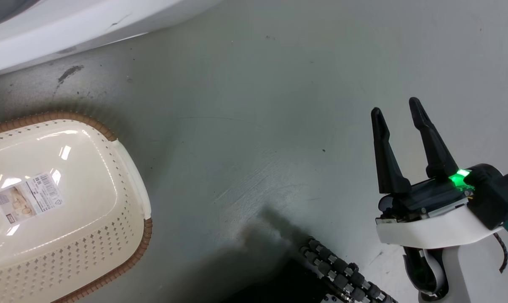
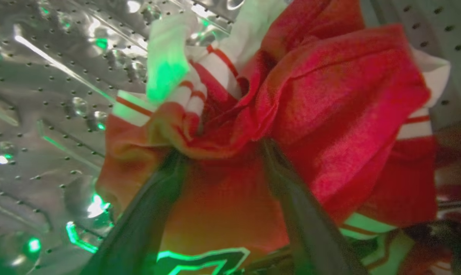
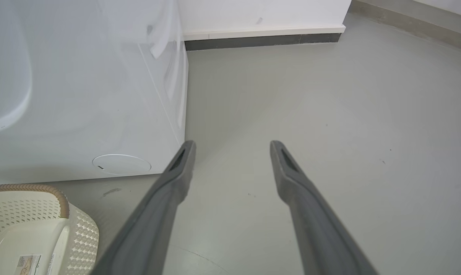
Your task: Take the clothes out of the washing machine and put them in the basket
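Note:
Inside the washing machine's perforated steel drum (image 2: 43, 95) lies a bunch of red clothes (image 2: 330, 95), with red-and-white striped trim and dark white-edged lettering low in the left wrist view. My left gripper (image 2: 223, 152) is open, its two dark fingers pushed into the red fabric, which bulges between and over the tips. My right gripper (image 1: 395, 107) hangs open and empty above the grey floor, also seen as the right gripper (image 3: 232, 145). The cream basket (image 1: 123, 168) with a brown rim sits on the floor at lower left, holding nothing but its label. The washing machine (image 1: 47, 29) has its white front at top left.
The washer's white front stands left of my right gripper, the basket (image 3: 77, 233) at its foot. A wall with a dark skirting (image 3: 261, 38) runs behind. My base's black roller wheel (image 1: 342, 273) shows at the bottom. Grey floor (image 1: 258, 126) stretches between basket and right gripper.

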You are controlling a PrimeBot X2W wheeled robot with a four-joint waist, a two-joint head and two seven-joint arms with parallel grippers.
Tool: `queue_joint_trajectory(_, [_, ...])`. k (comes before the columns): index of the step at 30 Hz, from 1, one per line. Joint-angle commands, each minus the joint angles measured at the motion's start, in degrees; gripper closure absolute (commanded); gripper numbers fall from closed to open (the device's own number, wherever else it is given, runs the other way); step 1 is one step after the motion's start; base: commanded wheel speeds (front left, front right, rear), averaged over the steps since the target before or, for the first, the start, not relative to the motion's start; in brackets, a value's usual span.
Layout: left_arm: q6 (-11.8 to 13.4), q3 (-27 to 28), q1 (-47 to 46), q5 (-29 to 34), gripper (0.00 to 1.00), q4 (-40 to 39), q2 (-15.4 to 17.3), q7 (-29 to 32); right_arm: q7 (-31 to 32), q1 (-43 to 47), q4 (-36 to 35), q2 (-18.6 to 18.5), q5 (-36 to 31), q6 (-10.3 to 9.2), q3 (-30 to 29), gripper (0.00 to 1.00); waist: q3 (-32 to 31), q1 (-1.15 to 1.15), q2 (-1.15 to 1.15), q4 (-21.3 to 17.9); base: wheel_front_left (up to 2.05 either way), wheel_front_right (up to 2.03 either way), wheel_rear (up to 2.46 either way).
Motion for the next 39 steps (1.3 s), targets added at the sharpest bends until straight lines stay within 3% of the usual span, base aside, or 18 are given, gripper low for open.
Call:
queue_joint_trajectory(1, [0.0,-0.4,-0.5,-1.0,0.04,-0.1,0.4,0.3,-0.2,0.2,-0.4,0.1,0.0,-0.04,-0.3,0.0,0.1,0.0,0.0,0.1,0.0,0.0,0.0])
queue_joint_trajectory(2, [0.0,-0.7,-0.4,-1.7,0.95,-0.1,0.4,0.6,-0.2,0.0,-0.5,0.1,0.0,-0.04,-0.4,0.0,0.2,0.0,0.0,0.1,0.0,0.0,0.0])
queue_joint_trajectory(3, [0.0,-1.2,-0.1,-2.4,1.0,-0.2,0.6,0.8,-0.2,-0.1,-0.5,0.1,-0.1,-0.04,-0.6,0.0,0.2,0.0,0.0,0.2,0.0,0.0,0.0])
queue_joint_trajectory(10, [0.0,-2.3,-1.8,-3.8,1.0,-2.1,1.7,-1.8,-0.2,-1.2,-0.4,0.1,-0.2,-0.04,-0.2,0.0,0.1,0.0,0.0,0.1,0.0,0.0,0.0])
queue_joint_trajectory(16, [0.6,-2.4,-2.2,-3.1,1.0,-2.6,2.4,-7.7,-0.2,-2.3,0.5,0.1,0.7,-0.04,0.3,0.0,-1.8,0.0,0.0,-1.0,0.0,0.0,0.0])
queue_joint_trajectory(25, [5.2,-0.2,7.6,-8.4,1.0,1.0,-4.8,-23.8,-0.2,-1.9,1.9,0.1,-2.2,-0.04,-3.6,0.0,-10.1,0.0,0.0,3.0,0.0,0.0,0.0])
queue_joint_trajectory(33, [7.6,2.7,20.1,-14.1,1.0,5.0,-12.3,-42.5,-0.2,-0.3,2.9,0.0,-7.3,-0.04,-7.1,0.0,-19.1,0.0,0.0,7.9,0.0,0.0,0.0])
queue_joint_trajectory(39, [8.0,3.2,29.4,-16.4,1.0,5.8,-16.8,-54.1,-0.2,0.7,3.1,0.0,-11.6,-0.04,-10.5,0.0,-25.2,0.0,0.0,11.9,0.0,0.0,0.0])
